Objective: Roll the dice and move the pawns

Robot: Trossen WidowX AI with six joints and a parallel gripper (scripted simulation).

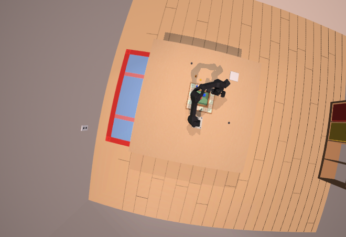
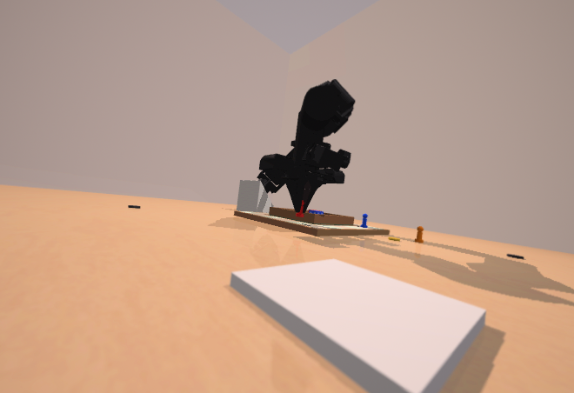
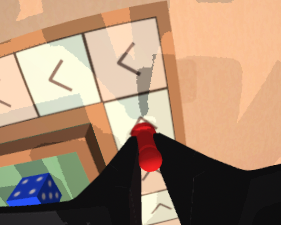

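- The gripper [image 3: 144, 155] is clenched on the red pawn [image 3: 147, 147] — the two black fingers pinch it from both sides.
- In the wrist view, the red pawn hangs over the row of arrow squares on the board [image 3: 57, 75], just below a corner square.
- In the exterior view, the red pawn [image 2: 301, 209] is low, right by the near wall of the tray [image 2: 310, 216]. I cannot tell if its bottom touches the board [image 2: 316, 228].
- The arm [image 2: 317, 138] bends down over the board from above.
- The blue die [image 3: 35, 189] lies in the tray [image 3: 53, 136], on the green floor. White dots show on its sides.
- From the top view, the blue die [image 1: 204, 95] sits in the green middle of the board [image 1: 210, 106], partly under the arm [image 1: 204, 92].
- The red die is hidden in these views, so I cannot tell where it lies.
- The blue pawn [image 2: 364, 220] stands upright on the board, near its right end in the exterior view — well apart from the gripper [image 2: 301, 207].
- An orange pawn [image 2: 419, 234] stands on the bench [image 2: 111, 277], off the board.
- A small yellow piece [image 2: 393, 238] lies flat on the bench between the board and the orange pawn.
- A flat white slab [image 2: 357, 319] lies on the bench, close to the exterior camera.
- A grey block [image 2: 250, 195] stands behind the board, at the foot of the arm.
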